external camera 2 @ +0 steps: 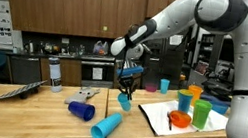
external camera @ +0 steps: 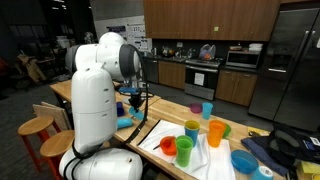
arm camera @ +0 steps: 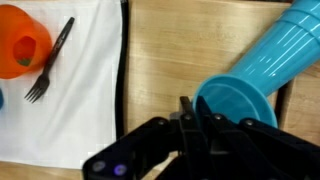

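Note:
My gripper (arm camera: 193, 103) is shut on the near rim of a light blue plastic cup (arm camera: 262, 68), one finger inside the mouth and one outside. In the wrist view another light blue cup lies to the upper right on the wooden tabletop. An exterior view shows the gripper (external camera 2: 127, 83) pointing down over the counter with the held light blue cup (external camera 2: 125, 102) right under it. Left of the cup in the wrist view lies a white cloth (arm camera: 85, 110) with a black fork (arm camera: 50, 60) and an orange cup (arm camera: 20, 42) on it.
A second light blue cup (external camera 2: 105, 127) and a dark blue cup (external camera 2: 81, 111) lie on their sides on the counter (external camera 2: 15, 117). Several orange, green and blue cups stand on and around the white cloth (external camera 2: 164, 122). A blue bowl (external camera: 244, 160) sits near the counter's end.

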Action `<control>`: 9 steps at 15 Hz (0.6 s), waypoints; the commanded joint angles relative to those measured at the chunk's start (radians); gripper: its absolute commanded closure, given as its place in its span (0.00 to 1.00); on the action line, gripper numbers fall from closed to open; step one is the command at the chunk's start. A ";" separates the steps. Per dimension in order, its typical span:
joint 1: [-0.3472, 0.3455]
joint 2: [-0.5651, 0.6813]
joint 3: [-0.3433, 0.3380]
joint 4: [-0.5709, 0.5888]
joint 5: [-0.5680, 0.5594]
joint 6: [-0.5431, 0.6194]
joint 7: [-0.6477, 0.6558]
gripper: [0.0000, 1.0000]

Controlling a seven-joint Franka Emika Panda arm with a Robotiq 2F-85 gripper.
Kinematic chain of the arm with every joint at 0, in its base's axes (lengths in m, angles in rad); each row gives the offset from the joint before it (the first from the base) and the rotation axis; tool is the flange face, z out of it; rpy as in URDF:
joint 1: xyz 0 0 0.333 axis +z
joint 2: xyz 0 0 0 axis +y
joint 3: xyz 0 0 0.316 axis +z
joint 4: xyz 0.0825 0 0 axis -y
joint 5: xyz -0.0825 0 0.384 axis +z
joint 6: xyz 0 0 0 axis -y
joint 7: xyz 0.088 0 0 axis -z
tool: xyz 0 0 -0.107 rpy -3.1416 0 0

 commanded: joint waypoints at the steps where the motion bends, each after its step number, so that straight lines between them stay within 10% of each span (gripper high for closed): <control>1: -0.063 -0.128 0.017 -0.164 0.167 0.125 -0.137 0.98; 9: -0.147 -0.193 -0.018 -0.304 0.325 0.064 -0.213 0.98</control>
